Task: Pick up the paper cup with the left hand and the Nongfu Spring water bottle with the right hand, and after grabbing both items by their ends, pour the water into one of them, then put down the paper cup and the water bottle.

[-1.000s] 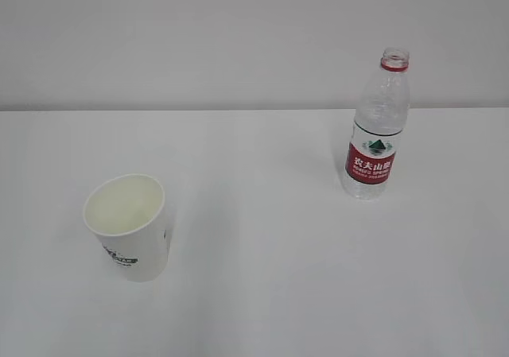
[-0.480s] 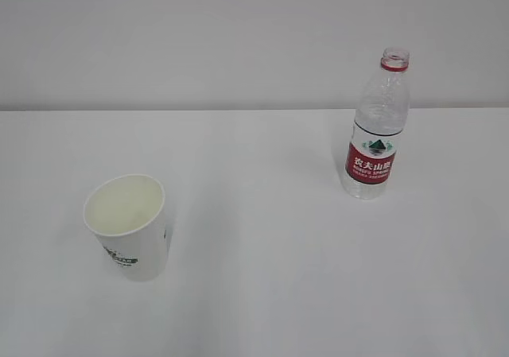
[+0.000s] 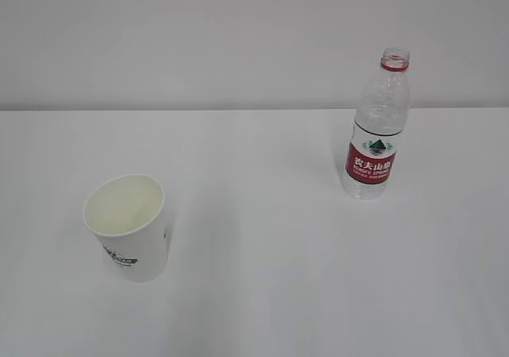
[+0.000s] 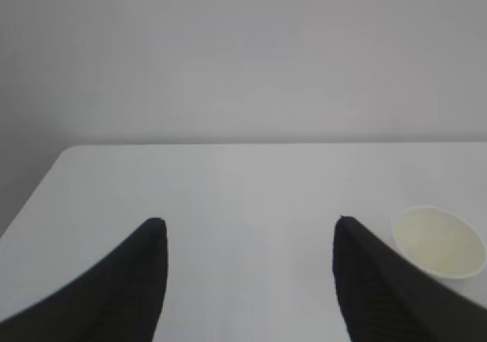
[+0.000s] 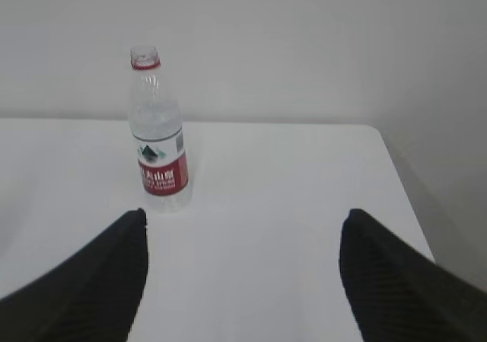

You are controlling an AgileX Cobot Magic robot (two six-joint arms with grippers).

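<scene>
On table (image 3: 262, 214) — paper cup (image 3: 127, 226) upright, bottle (image 3: 375, 126) uncapped; left gripper (image 4: 249, 239), right gripper (image 5: 243, 231) spread, holding nothing.

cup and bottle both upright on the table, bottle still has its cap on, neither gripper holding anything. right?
One thing is off: the Nongfu Spring water bottle has no cap; its mouth is open above the red neck ring, as the exterior and right wrist views show. The rest holds: it and the paper cup stand upright on the table, and the left gripper and right gripper hold nothing.
</scene>
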